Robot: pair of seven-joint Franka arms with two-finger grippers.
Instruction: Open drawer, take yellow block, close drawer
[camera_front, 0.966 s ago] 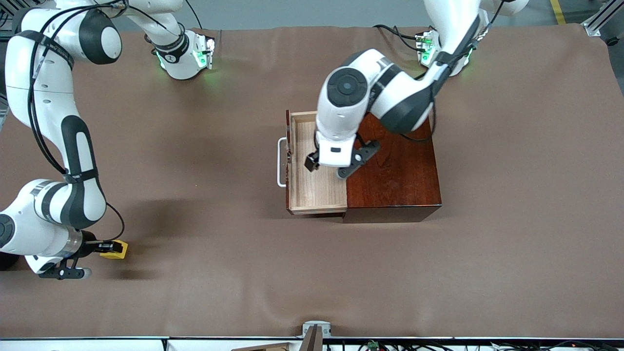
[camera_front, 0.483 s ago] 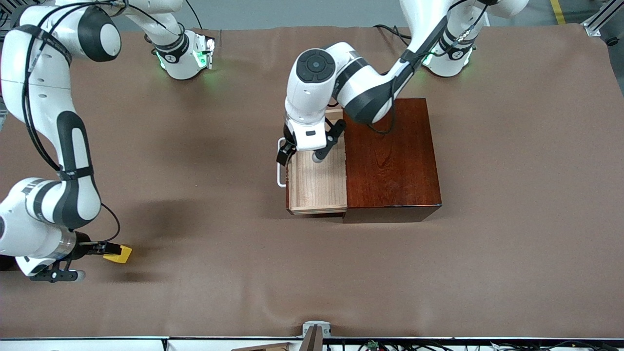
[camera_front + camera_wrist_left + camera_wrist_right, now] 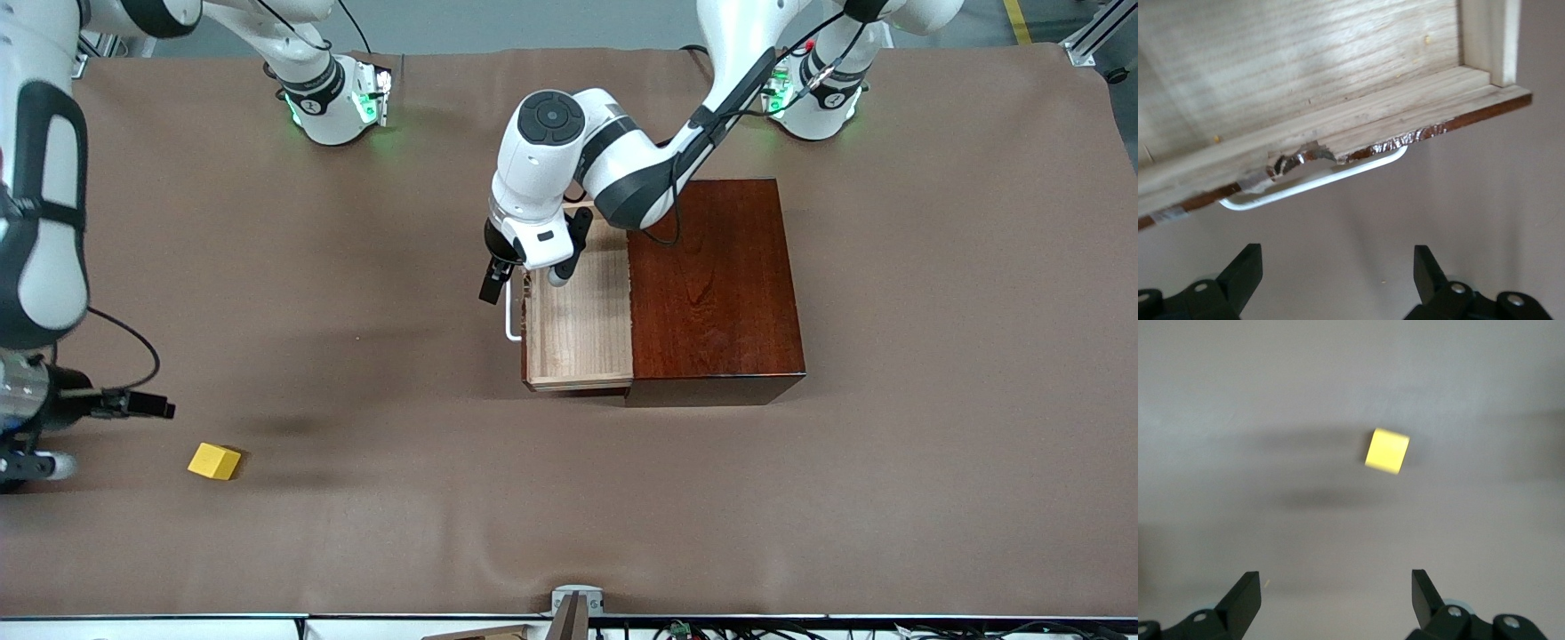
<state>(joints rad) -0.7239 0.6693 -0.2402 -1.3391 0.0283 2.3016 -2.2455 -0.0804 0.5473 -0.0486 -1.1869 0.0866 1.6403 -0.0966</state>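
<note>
both arms: glossy white shells, rounded segments, black bands at joints. left arm (image 3: 613, 169) has a black round cap with concentric rings on the elbow joint, black cable running down the link from the base. right arm (image 3: 40, 204) has a long black oval inset on the link, thin black cable looping near the wrist. bases: white cylinders with black ring, green leds lit. left gripper (image 3: 1338, 283) and right gripper (image 3: 1335, 603): matte black angular fingers, small silver screws in the finger mounts
</note>
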